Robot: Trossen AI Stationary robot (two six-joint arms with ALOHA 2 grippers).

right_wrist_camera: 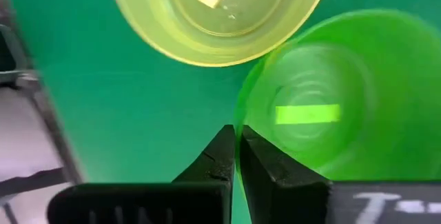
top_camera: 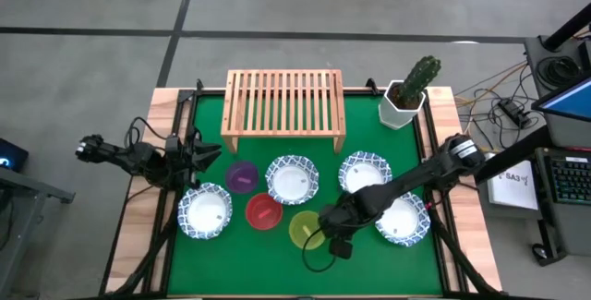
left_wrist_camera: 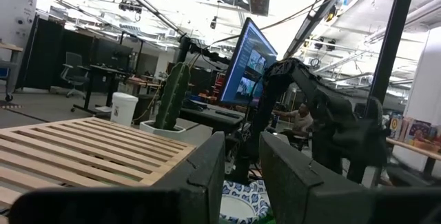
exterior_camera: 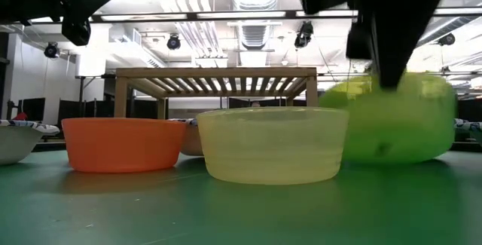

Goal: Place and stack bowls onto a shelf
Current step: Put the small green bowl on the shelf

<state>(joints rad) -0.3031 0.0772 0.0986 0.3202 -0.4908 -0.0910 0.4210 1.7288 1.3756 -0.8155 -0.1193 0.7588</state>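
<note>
Fingers (right_wrist_camera: 222, 156) of the right gripper (right_wrist_camera: 236, 148) pinched nearly together on the rim of the green bowl (right_wrist_camera: 324, 107), wall of the bowl between them. Bowl apparently lifted and tilted, bottom seeming clear of the green mat in the low view, though hard to confirm from that angle. Just beside it, the yellow bowl (top_camera: 306, 228), near the front edge of the tabletop (top_camera: 146, 210), slightly right of centre. Red bowl (top_camera: 263, 211) next along to the left, purple bowl (top_camera: 242, 177) behind that. Four white bowls with blue rims spread across the middle: one toward the left edge (top_camera: 204, 211), one central (top_camera: 292, 179), two on the right (top_camera: 364, 171) (top_camera: 403, 219). Shelf (top_camera: 284, 102) at the back edge, slatted top bare. Cactus pot (top_camera: 404, 104) at the back right corner.

Left gripper (top_camera: 208, 155) waiting near the left edge, fingers a little apart, holding nothing.

Step in hand: picking up the first small bowl. Next, probably: raise it clear of the yellow one, carry it back over the white bowls, set it level on the slats.
</note>
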